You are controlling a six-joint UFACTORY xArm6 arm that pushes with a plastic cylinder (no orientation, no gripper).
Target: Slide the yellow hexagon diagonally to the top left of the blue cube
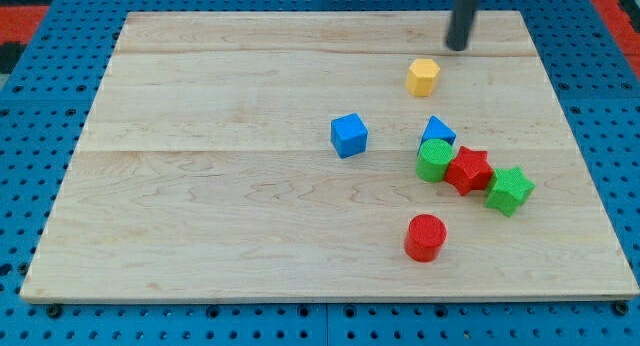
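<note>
The yellow hexagon [423, 76] lies on the wooden board [200, 186] toward the view's top right. The blue cube [349, 135] sits below and to the left of it, near the board's middle. My tip [458, 47] is on the board just above and to the right of the yellow hexagon, a small gap apart from it. The rod rises out of the view's top edge.
Right of the blue cube is a cluster: a second blue block [438, 132], a green cylinder [434, 159], a red star-like block [468, 170] and a green star-like block [509, 190]. A red cylinder [425, 237] stands alone below them.
</note>
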